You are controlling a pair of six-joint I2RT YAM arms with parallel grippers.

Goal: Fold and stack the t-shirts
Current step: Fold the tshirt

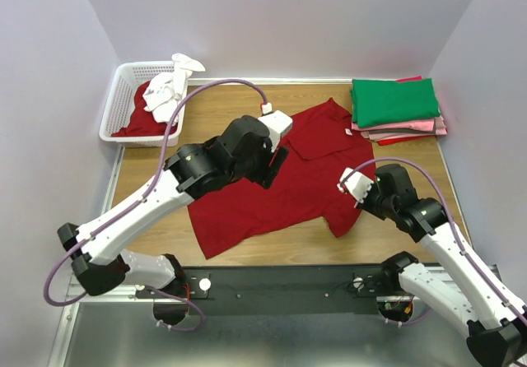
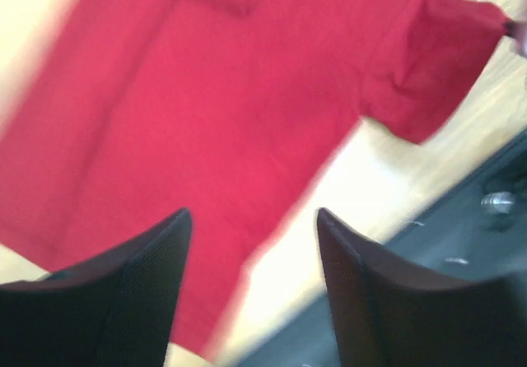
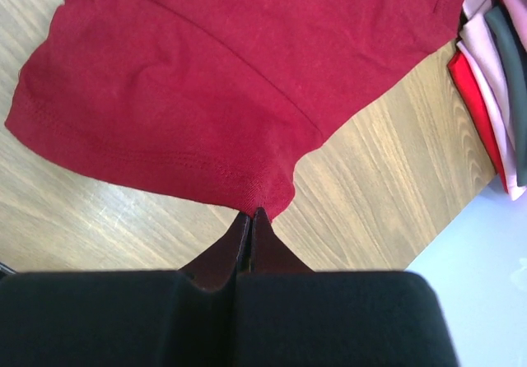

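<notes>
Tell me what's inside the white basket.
A crumpled white cloth spills over the basket rim, lying on a red cloth. Anything beneath them, and the basket's floor, is covered.

Plain dark red all over the spread shirt (image 1: 280, 178). On the stack (image 1: 394, 101): green up top, pink and red edges below. White lattice for the basket (image 1: 111, 118), white shirt (image 1: 165, 91) over red shirt (image 1: 136, 124) inside. Pale wood grain on the table (image 1: 222, 108). Black fingers (image 2: 140, 293).
</notes>
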